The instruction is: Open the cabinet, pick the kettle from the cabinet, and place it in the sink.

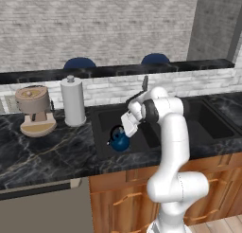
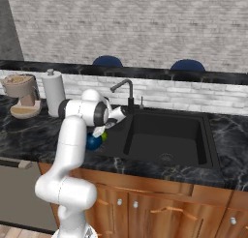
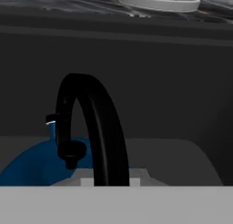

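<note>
The squat dark-blue kettle (image 1: 119,139) with black arched handle (image 3: 93,127) sits in the dark recessed sink (image 1: 106,120), at the basin's 7 o'clock corner. The jaws (image 1: 128,124) stand narrow, closed about the handle. A white paper-towel roll (image 1: 73,102) stands on the black marble counter (image 1: 42,149).

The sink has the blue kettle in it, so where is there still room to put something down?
The kettle and gripper crowd the sink's left end. The basin floor to their right, towards the drain, is bare. The black counter in front of the coffee machine and paper towel roll is bare too; behind, those two stand close together.
</note>
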